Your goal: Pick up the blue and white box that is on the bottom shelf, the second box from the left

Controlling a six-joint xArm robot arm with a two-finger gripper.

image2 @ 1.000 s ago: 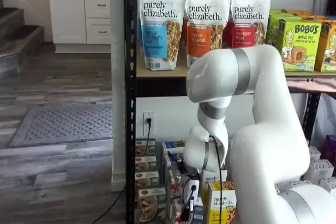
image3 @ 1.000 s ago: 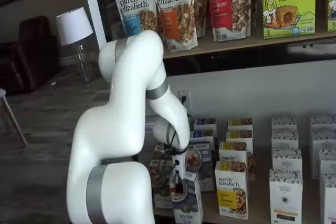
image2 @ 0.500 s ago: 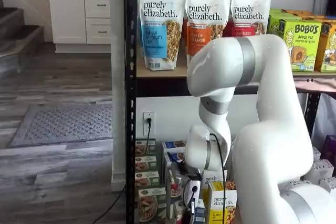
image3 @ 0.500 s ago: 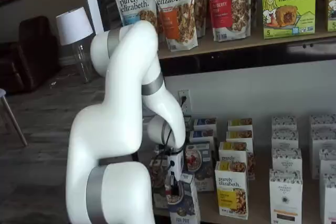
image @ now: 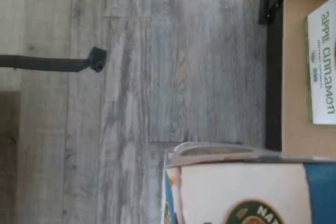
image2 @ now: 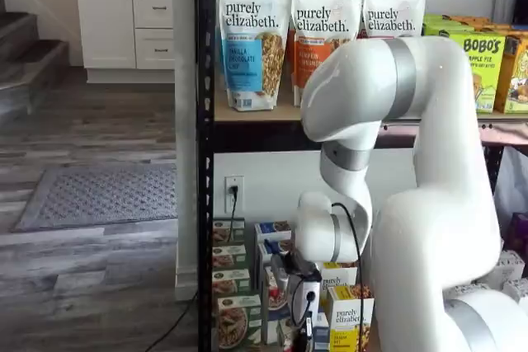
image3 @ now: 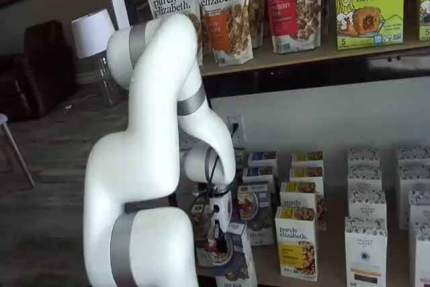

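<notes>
The blue and white box [image3: 232, 267] hangs at the front edge of the bottom shelf [image3: 329, 255], out of its row. My gripper [image3: 216, 236] is shut on its top. In a shelf view the gripper [image2: 304, 307] shows low beside the box [image2: 320, 334], in plain sight below the arm. In the wrist view the box [image: 247, 187] fills the near part, white panel, blue side and gold seal, over grey floor. The shelf board [image: 293, 77] with its black edge lies beyond it.
More blue boxes [image3: 258, 201] stand behind. A yellow "purely elizabeth" box [image3: 296, 243] stands right of the held box, green-fronted boxes [image2: 232, 319] on the other side by the black post [image2: 205, 162]. White boxes [image3: 365, 250] stand further right. Granola bags [image3: 225, 11] fill the upper board.
The gripper has drawn the blue and white box forward and off the shelf's front, toward the floor side. The arm's elbow has risen and swung back.
</notes>
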